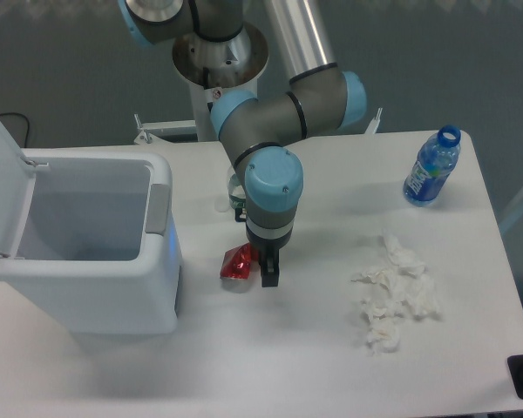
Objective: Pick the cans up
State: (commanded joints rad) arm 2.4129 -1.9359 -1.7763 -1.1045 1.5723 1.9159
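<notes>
The can point(238, 262) is a small crushed red one lying on the white table point(288, 348), just right of the white bin. My gripper point(269, 273) points down at the table right beside the can's right edge, close to it or touching it. Only one dark finger point(269, 277) shows below the blue wrist, so the gap between the fingers is hidden. Nothing is seen held between them.
A white bin point(87, 248) with its lid up stands at the left. A blue-labelled plastic bottle point(431, 170) stands at the back right. Crumpled white tissues point(394, 296) lie at the right. A clear bottle point(233, 200) peeks out behind the arm.
</notes>
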